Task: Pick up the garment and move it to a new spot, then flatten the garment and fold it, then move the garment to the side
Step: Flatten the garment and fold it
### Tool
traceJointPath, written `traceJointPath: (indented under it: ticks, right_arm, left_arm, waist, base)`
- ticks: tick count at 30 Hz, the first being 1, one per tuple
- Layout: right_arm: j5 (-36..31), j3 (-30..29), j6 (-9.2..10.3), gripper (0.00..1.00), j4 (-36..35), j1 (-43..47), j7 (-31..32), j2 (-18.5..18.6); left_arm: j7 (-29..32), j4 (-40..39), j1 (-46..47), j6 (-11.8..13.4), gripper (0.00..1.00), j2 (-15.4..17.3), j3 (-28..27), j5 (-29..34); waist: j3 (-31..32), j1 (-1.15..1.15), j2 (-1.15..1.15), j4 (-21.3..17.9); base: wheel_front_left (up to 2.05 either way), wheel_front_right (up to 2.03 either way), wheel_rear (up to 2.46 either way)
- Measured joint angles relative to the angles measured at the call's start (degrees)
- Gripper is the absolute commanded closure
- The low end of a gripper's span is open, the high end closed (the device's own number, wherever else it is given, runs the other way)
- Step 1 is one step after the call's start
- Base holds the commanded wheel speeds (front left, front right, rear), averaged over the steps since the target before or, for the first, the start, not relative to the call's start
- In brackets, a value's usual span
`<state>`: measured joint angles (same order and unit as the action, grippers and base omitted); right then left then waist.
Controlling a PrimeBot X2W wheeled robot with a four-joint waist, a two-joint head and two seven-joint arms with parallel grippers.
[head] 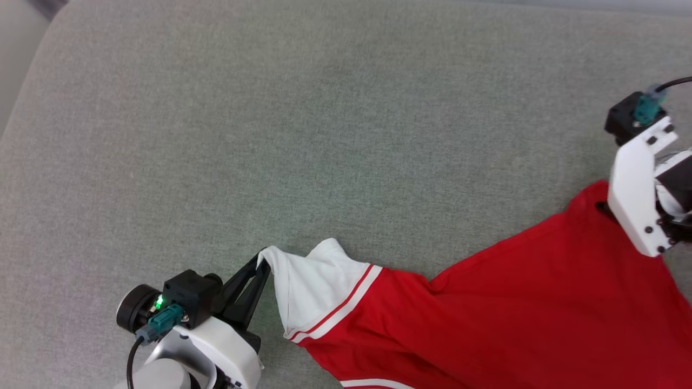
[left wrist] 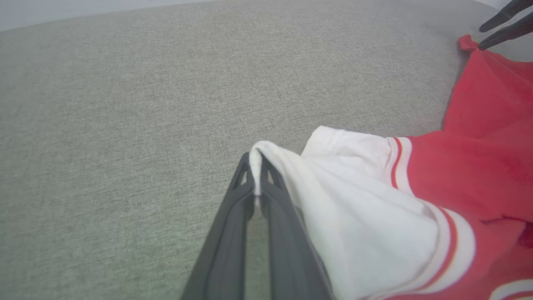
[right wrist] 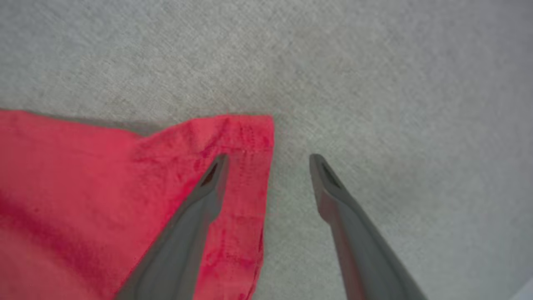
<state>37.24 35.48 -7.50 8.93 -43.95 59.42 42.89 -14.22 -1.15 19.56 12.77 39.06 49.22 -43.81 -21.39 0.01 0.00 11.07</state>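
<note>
The garment (head: 540,302), red with a white sleeve and red-white striped trim, lies stretched across the grey cushion from lower centre to the right. My left gripper (head: 263,260) is shut on the tip of the white sleeve (left wrist: 354,208), pinched between its fingertips (left wrist: 255,166). My right gripper (right wrist: 268,160) stands open over the garment's red corner (right wrist: 245,133), one finger above the cloth and the other above bare cushion. In the left wrist view the right gripper's fingers (left wrist: 499,35) show at the far red corner (left wrist: 468,41).
The grey fabric cushion (head: 303,135) spreads wide to the back and left of the garment. Its rounded edge runs down the far left (head: 21,108). The right arm's white wrist housing (head: 640,183) hangs over the garment's right end.
</note>
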Motion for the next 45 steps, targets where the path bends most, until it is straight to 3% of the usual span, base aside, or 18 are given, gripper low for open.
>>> traceJointPath:
  ticks: [10, 11, 12, 20, 31, 38, 45]
  right_arm:
    - [3.1, 9.9, 0.19, 0.00, 6.7, -3.5, -3.7, -0.6]
    - [3.3, 10.8, 0.19, 0.96, 7.0, -4.0, -4.0, -0.4]
    - [3.8, 11.4, 0.18, 1.00, 7.3, -4.4, -4.4, -0.3]
    - [6.7, 12.4, -0.03, 1.00, 10.5, -5.1, -12.5, -1.5]
    - [10.0, 12.2, -0.01, 1.00, 7.3, -5.4, -23.9, 1.7]
    - [10.0, 7.5, -0.01, 1.00, 5.8, -6.8, -30.8, 2.2]
    - [4.9, 0.3, -0.01, 1.00, 6.7, -12.8, -36.9, -0.1]
  left_arm:
    - [-0.1, 1.5, 1.3, -0.7, 1.00, -1.6, 0.1, 0.4]
    - [-0.1, 1.7, 1.3, -0.7, 1.00, -1.6, 0.1, 0.4]
    - [-0.1, 1.9, 1.3, -0.8, 1.00, -1.7, 0.1, 0.4]
    - [-0.3, 3.0, 1.3, -1.3, 1.00, -1.5, 0.1, 0.6]
    - [1.4, 2.7, 5.3, -3.3, 1.00, 0.3, 0.1, 2.0]
    - [4.4, 2.0, 14.4, -5.3, 1.00, 1.3, -1.7, 3.5]
    - [6.6, 3.8, 30.3, -8.5, 1.00, -0.8, -5.7, 4.4]
  waist:
    - [-2.6, -0.01, 0.00, 1.0]
    - [-2.6, -0.01, 0.00, 1.0]
    - [-2.4, -0.01, 0.00, 0.9]
    - [1.2, 0.00, 0.00, 0.0]
    - [10.5, -0.01, 0.00, -1.6]
    - [13.9, -0.01, 0.00, -4.4]
    - [11.4, -0.01, 0.00, -6.1]
  base:
    - [0.00, 0.00, 0.00]
    - [0.00, 0.00, 0.00]
    - [0.00, 0.00, 0.00]
    - [0.00, 0.00, 0.00]
    - [0.00, 0.00, 0.00]
    - [0.00, 0.00, 0.00]
    - [0.00, 0.00, 0.00]
